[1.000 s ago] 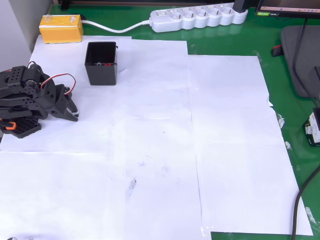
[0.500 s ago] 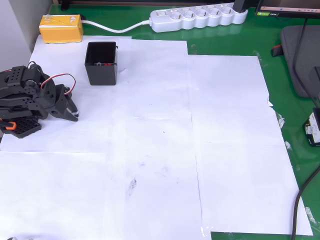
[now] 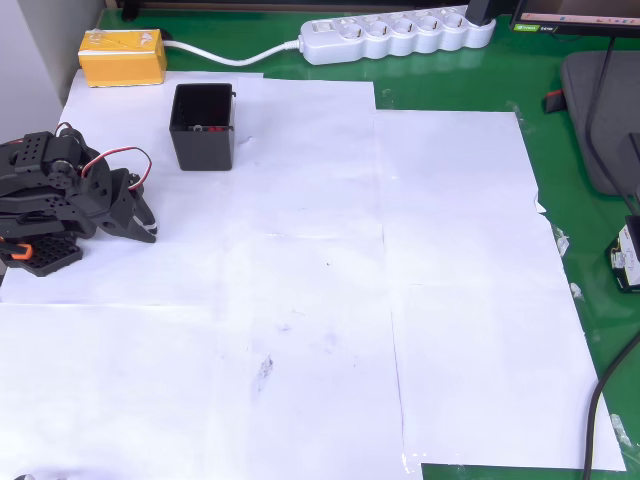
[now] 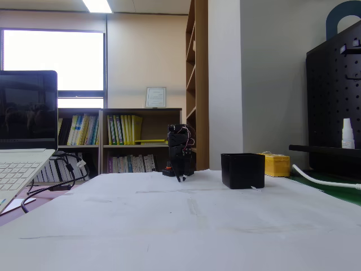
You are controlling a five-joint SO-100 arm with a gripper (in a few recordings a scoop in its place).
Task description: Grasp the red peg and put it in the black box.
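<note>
The black box [image 3: 203,140] stands on the white paper at the upper left of the overhead view, and right of centre as the black box [image 4: 242,170] in the fixed view. Inside it, by the near wall, lies a small red spot, the red peg [image 3: 214,128]. My gripper [image 3: 148,230] rests folded at the left edge, below and left of the box and apart from it, its fingers shut with nothing between them. In the fixed view the gripper [image 4: 180,176] points down at the far end of the table, left of the box.
A yellow rectangular box [image 3: 122,56] sits behind the black box, with a white power strip [image 3: 398,35] along the far edge. White paper sheets [image 3: 330,300] cover the green table. A laptop [image 4: 25,141] stands at the left of the fixed view, and cables run along the right edge.
</note>
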